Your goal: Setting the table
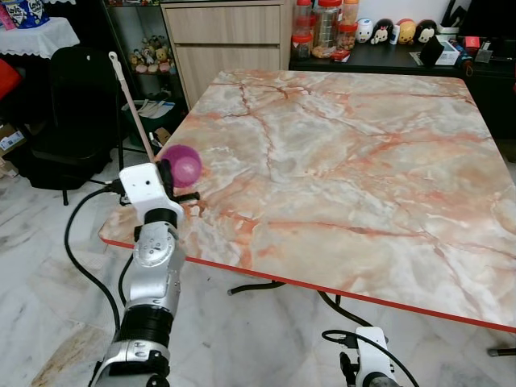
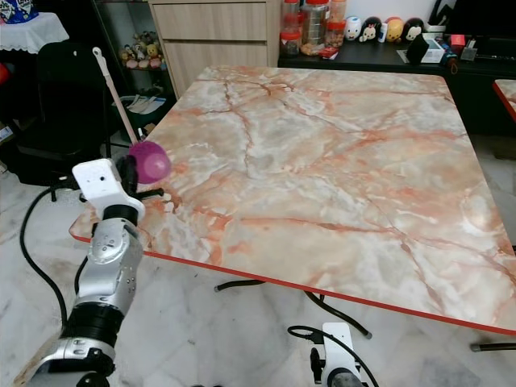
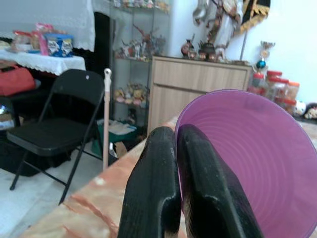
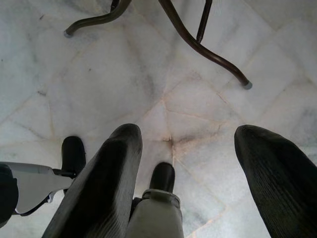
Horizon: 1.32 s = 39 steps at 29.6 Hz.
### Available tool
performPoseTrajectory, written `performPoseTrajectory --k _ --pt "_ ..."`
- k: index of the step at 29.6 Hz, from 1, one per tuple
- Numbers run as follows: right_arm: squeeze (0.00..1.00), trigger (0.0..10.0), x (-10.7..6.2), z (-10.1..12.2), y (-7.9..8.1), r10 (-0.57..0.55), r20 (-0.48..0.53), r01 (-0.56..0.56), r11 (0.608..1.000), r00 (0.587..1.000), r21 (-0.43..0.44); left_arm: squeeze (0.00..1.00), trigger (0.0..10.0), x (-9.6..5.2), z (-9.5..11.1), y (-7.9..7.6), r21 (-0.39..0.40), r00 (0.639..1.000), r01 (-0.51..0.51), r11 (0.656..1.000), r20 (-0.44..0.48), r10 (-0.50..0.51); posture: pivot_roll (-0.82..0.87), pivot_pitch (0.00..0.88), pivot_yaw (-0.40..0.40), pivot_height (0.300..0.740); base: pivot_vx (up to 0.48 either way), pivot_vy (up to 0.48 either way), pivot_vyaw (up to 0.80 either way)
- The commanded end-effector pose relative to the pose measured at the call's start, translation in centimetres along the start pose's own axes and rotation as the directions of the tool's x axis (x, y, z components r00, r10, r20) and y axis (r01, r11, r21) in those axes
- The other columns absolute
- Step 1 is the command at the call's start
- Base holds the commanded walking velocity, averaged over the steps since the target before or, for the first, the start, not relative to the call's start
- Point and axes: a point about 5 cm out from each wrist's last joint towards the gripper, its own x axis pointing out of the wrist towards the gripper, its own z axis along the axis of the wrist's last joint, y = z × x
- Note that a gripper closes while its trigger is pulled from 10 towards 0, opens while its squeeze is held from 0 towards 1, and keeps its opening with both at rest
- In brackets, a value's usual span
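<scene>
A purple plastic cup (image 1: 183, 164) hangs over the near left corner of the marble table (image 1: 339, 169), held on its side. My left gripper (image 1: 171, 179) is shut on the cup's rim; in the left wrist view the two black fingers (image 3: 163, 198) pinch the wall of the purple cup (image 3: 247, 158). My right arm (image 1: 372, 363) hangs low beside the table's front edge. Its gripper (image 4: 198, 173) is open above the floor with nothing between the fingers.
A red-edged table rim (image 1: 322, 290) runs along the front. A black folding chair (image 1: 68, 121) and a pale stick (image 1: 133, 105) stand left of the table. Behind are a wooden cabinet (image 1: 226, 40), jars (image 1: 322, 28) and figurines (image 1: 395, 31) on a dark sideboard. Table legs (image 4: 198, 39) cross the marble floor.
</scene>
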Motion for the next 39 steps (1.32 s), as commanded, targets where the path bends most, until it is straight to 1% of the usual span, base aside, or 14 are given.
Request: performPoseTrajectory --k 1,3,9,19,26,39 --pt "0.00 10.0 -0.04 -0.14 -0.04 -0.001 0.000 0.001 1.000 1.000 0.004 0.00 10.0 0.19 0.14 0.20 0.020 1.000 -0.014 1.000 0.013 0.014 0.02 0.032 0.052 0.736 0.000 -0.330 0.00" --pt "0.00 10.0 -0.07 -0.44 -0.15 -0.011 -0.021 0.012 1.000 1.000 0.010 0.00 10.0 0.23 0.18 0.28 0.018 1.000 -0.023 1.000 0.019 0.022 0.02 0.032 0.051 0.736 0.000 -0.330 0.00" --pt "0.00 10.0 -0.09 -0.53 0.07 0.007 -0.021 -0.007 1.000 1.000 -0.001 0.00 10.0 0.26 0.10 0.25 0.012 0.999 -0.031 0.999 0.023 0.031 0.02 0.037 0.048 0.736 0.000 -0.333 -0.58" --pt "0.00 10.0 -0.09 -0.44 0.33 0.011 -0.011 -0.011 1.000 1.000 0.000 0.00 10.0 0.29 0.03 0.29 0.007 1.000 -0.026 1.000 0.018 0.026 0.02 0.023 0.065 0.736 0.000 -0.297 0.00" --pt "0.00 10.0 -0.13 -0.65 0.20 0.007 -0.019 -0.007 1.000 1.000 -0.005 0.00 10.0 0.53 0.09 -0.03 0.005 1.000 -0.016 1.000 0.018 0.015 0.01 0.009 0.069 0.736 0.000 -0.296 0.00" --pt "0.00 10.0 -0.11 -0.53 0.09 0.011 -0.014 -0.011 1.000 1.000 -0.018 0.00 10.0 -0.07 -0.37 -0.27 -0.018 1.000 -0.009 1.000 0.001 0.009 0.01 0.000 0.062 0.736 0.000 -0.274 0.00"
